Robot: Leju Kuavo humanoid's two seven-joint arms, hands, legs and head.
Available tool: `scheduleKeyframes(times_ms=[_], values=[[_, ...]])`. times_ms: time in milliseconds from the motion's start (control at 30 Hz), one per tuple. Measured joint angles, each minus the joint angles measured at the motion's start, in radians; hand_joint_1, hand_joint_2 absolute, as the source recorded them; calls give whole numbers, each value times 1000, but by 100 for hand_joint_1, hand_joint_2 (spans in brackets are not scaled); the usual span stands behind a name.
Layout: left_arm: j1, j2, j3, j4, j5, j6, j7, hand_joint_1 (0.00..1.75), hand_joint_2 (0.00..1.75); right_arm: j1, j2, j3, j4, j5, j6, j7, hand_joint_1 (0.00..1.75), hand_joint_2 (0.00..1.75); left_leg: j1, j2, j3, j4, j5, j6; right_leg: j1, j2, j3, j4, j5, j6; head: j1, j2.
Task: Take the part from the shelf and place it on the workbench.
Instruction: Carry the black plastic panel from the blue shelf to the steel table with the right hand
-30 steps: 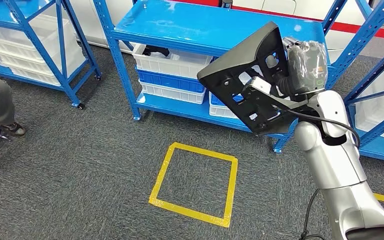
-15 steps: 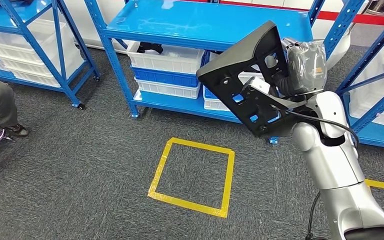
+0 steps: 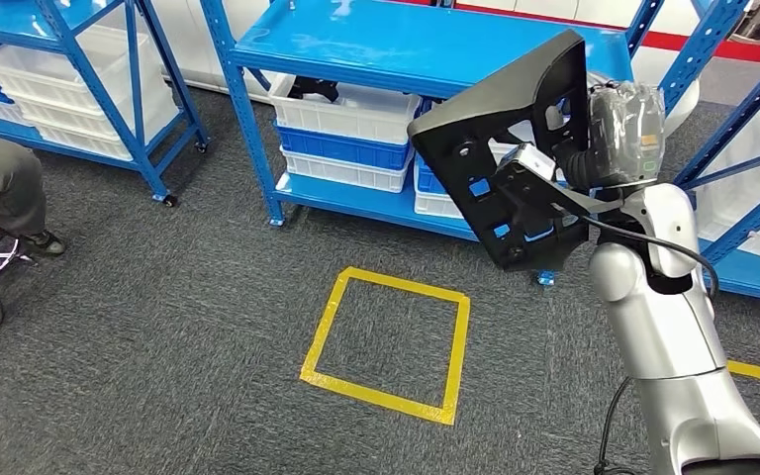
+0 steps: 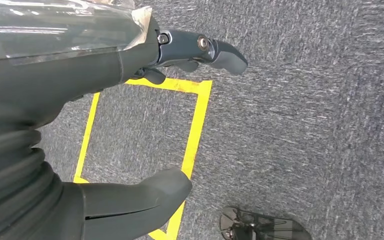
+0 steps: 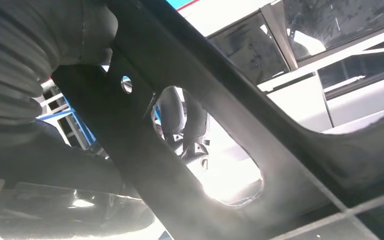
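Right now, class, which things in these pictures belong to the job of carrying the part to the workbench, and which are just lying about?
Belongs to the job:
- black part, held up
- right hand, gripping it

Just lying about:
- blue shelf
- yellow tape square on the carpet
- white bins
- seated person's leg
- left hand, holding nothing

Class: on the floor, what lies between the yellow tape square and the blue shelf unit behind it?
Head view: only bare grey carpet lies between the yellow tape square and the blue shelf unit.

Count, head view: one black part [image 3: 503, 148], one yellow tape square [image 3: 388, 343] on the floor. Three blue shelf racks: left [image 3: 109, 74], centre [image 3: 396, 49], right [image 3: 752, 168]. One seated person [image 3: 0, 188] at the left edge.
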Motion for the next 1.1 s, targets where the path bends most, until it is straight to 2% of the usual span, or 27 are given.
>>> scheduleKeyframes(times_ms=[67,200,300,367,400,433,500,533,567,600,633,667,700,733,767,833,867,900,967,1000,1067,1100], values=[[0,0,0,0,-2,1,-3,0,175,12,4,-8,-6,2,-4,-3,175,175,-3,0,-6,3,3,5,-2,0,-4,0,5,7,1,0],[0,0,0,0,-10,1,-8,0,175,34,10,-19,-22,13,-7,-3,175,175,-6,0,-12,8,6,9,-5,0,-7,0,9,13,1,0],[-1,1,0,0,-12,1,-9,0,175,40,14,-27,-30,16,-7,-3,175,175,-10,1,-15,12,8,20,-19,1,-8,-8,20,27,-1,0],[-1,1,0,0,-12,1,-9,0,175,41,15,-33,-34,17,-7,-3,175,175,-5,7,-13,3,16,29,-17,3,-14,-2,15,31,-2,0],[-2,1,0,0,-13,1,-8,0,175,40,14,-35,-36,17,-7,-3,175,175,-1,12,-13,-3,20,34,-15,3,-25,19,0,29,0,0],[-2,0,0,0,-13,1,-8,0,175,40,14,-38,-37,17,-7,-3,175,175,3,18,-13,-8,25,37,-14,3,-47,65,-26,24,2,0],[-2,0,0,0,-13,1,-8,0,175,41,14,-41,-38,17,-6,-4,175,175,5,31,-18,-9,28,40,-16,2,-108,204,-92,16,6,0],[-2,0,0,0,-13,2,-8,0,175,43,14,-41,-38,16,-6,-4,175,175,5,38,-20,-8,28,39,-17,2,-134,268,-115,17,6,0],[-2,0,0,0,-12,3,-8,0,175,44,13,-41,-38,16,-5,-4,175,175,6,45,-22,-7,28,39,-18,2,-143,297,-123,22,7,0],[-2,0,0,0,-12,4,-8,0,175,44,13,-41,-38,15,-5,-4,175,175,7,54,-24,-4,27,36,-21,-1,-131,285,-115,31,7,0],[-2,-1,0,0,-13,5,-8,0,175,44,13,-41,-38,15,-5,-5,175,175,10,62,-25,0,25,32,-24,-8,-99,234,-95,41,7,0],[-2,-1,0,0,-13,6,-8,0,175,43,14,-41,-38,14,-4,-6,175,175,11,70,-26,6,21,26,-27,-25,-58,163,-73,51,8,0],[-2,0,0,-1,-13,6,-8,0,175,40,15,-41,-38,14,-4,-6,175,175,12,78,-28,15,15,18,-25,-42,-21,98,-57,55,9,0],[-2,2,0,-1,-13,7,-8,0,175,38,16,-41,-38,13,-4,-7,175,175,10,85,-31,23,11,9,-23,-52,2,57,-49,50,10,0],[-2,2,1,-1,-13,8,-8,0,175,37,16,-42,-38,12,-3,-7,175,175,8,93,-33,28,8,3,-21,-56,11,39,-47,41,9,0],[-3,3,1,-2,-13,10,-7,0,175,37,17,-42,-37,10,0,-7,175,175,9,107,-35,33,7,-6,-19,-33,5,42,-44,18,6,0],[-3,3,1,-2,-12,10,-7,0,175,37,18,-42,-36,9,1,-7,175,175,13,99,-37,39,0,-12,-21,-22,2,43,-42,10,5,0],[-3,2,1,-2,-12,11,-8,0,175,36,19,-42,-36,9,1,-7,175,175,18,80,-44,55,-16,-18,-23,-12,0,43,-39,3,4,0],[-2,3,1,-2,-12,11,-10,0,175,36,23,-42,-36,9,2,-7,175,175,24,30,-71,124,-67,-29,-25,5,-3,42,-34,-8,1,0],[-2,3,1,-2,-13,11,-11,0,175,37,26,-41,-36,9,2,-7,175,175,25,16,-95,179,-98,-31,-23,13,-5,42,-32,-12,0,0],[-1,3,2,-2,-13,11,-12,0,175,43,30,-40,-36,9,2,-7,175,175,25,7,-146,288,-142,-32,-18,32,-10,42,-28,-18,-3,0],[-1,3,2,-2,-13,11,-13,0,175,47,31,-40,-36,9,2,-7,175,175,24,5,-163,320,-147,-29,-14,44,-12,42,-26,-21,-4,0]])
